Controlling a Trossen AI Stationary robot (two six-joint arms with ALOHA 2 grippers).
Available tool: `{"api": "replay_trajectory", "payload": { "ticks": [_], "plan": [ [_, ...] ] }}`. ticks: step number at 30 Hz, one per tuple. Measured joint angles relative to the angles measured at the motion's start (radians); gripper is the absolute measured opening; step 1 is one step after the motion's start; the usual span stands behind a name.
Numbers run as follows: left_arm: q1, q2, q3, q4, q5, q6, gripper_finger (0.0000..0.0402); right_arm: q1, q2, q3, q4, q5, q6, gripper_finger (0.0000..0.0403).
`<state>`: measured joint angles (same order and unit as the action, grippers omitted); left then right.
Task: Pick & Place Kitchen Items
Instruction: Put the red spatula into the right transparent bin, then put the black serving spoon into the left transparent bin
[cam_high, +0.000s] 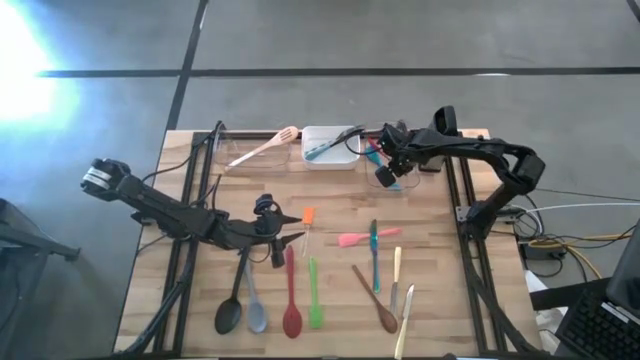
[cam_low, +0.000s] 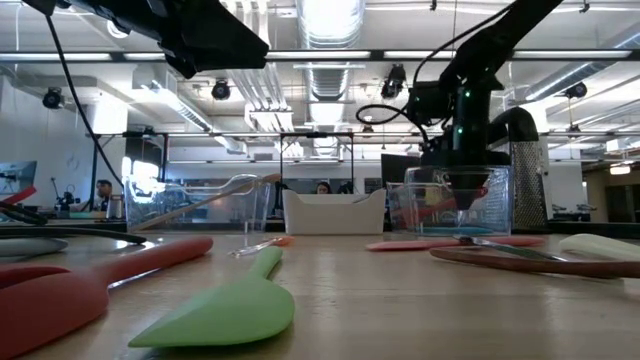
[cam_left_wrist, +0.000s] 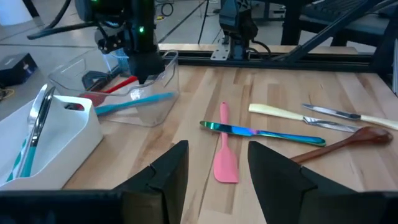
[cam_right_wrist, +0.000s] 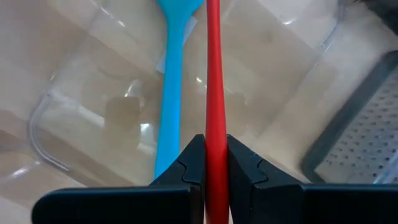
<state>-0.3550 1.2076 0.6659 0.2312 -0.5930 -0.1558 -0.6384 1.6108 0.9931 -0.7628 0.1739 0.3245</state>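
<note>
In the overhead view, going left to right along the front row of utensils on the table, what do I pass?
Black spoon → grey spoon → red spoon → green spatula → brown wooden spoon → cream-handled knife.

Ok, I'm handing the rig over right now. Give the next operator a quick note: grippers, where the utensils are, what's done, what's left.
Right gripper: shut on the red utensil, over the clear tub at the table's far right; a blue spatula already lies in it.
Left gripper: open, empty, mid-table near the orange spatula.
Done: some utensils are in the white tub.
Left: release the red one, then clear the black spoon, grey spoon, red spoon, green spatula, pink spatula, wooden spoon and cutlery.
</note>
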Motion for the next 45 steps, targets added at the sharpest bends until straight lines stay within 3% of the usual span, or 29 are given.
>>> {"api": "replay_trajectory", "payload": {
  "ticks": [10, 18, 25, 35, 45],
  "plan": [
    [0.000, 0.000, 0.000, 0.000, 0.004, -0.001, 0.0168, -0.022, 0.034, 0.001, 0.000, -0.083, -0.001, 0.0023],
    [0.000, 0.000, 0.000, -0.001, 0.009, -0.001, 0.0168, -0.021, 0.034, 0.000, -0.006, -0.093, 0.003, 0.0095],
    [0.000, 0.000, 0.000, -0.002, 0.010, -0.001, 0.0168, -0.021, 0.008, 0.000, -0.018, -0.092, -0.016, 0.0122],
    [0.000, 0.001, 0.000, -0.004, 0.010, 0.002, 0.0168, -0.007, -0.182, 0.029, -0.015, -0.093, -0.019, 0.0095],
    [0.000, 0.001, 0.000, -0.004, 0.010, 0.000, 0.0168, 0.130, -0.421, 0.022, 0.060, -0.094, -0.014, 0.0053]
  ]
}}
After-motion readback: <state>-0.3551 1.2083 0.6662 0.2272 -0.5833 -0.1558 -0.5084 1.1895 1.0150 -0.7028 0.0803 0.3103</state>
